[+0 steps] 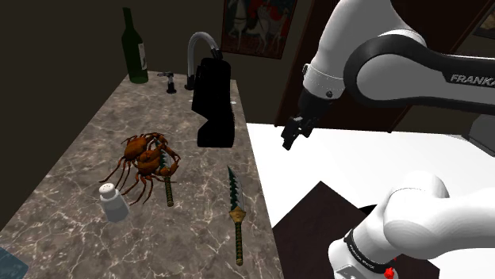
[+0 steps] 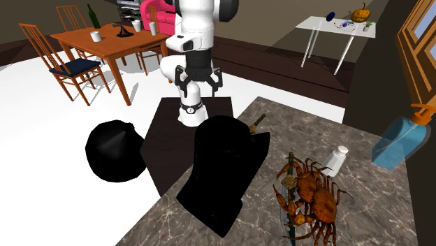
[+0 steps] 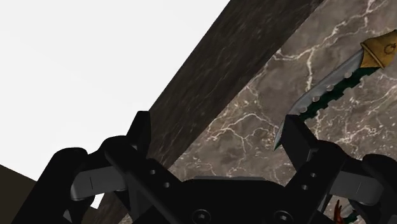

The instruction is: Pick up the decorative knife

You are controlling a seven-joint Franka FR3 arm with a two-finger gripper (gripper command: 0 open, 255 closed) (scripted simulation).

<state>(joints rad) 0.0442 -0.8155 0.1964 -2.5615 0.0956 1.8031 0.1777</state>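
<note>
As I judge it, nothing of the pick is done so far. My tool (image 1: 293, 133) hangs open in the air, its two fingers (image 3: 141, 127) well apart with nothing between them. It is off the table (image 1: 71, 158) altogether, above the white floor (image 1: 333, 158) beside the table's long edge.

The knife (image 1: 235, 212) lies flat on the marble near that edge, untouched. In the shoulder view it sits at about 7 o'clock from my tool, blade toward 12 and handle toward 6. In the wrist view the knife (image 3: 326, 88) shows its toothed blade and gold guard just past one finger, apart from it.

A second knife (image 1: 168, 189), much like the first, lies at about 10 o'clock from it, its blade tucked against the crab (image 1: 145, 157). The task does not tell me which of the two is meant. I take the one by the edge, since my wrist camera looks toward it. A shaker (image 1: 113, 202) stands at 9 o'clock of it, well apart, and a black block (image 1: 214, 103) at 12 o'clock, so the handle looks free on all sides.

Everything is left to do: carry the tool over the table, turn it so the fingers straddle the knife, come down, close and lift.
</note>
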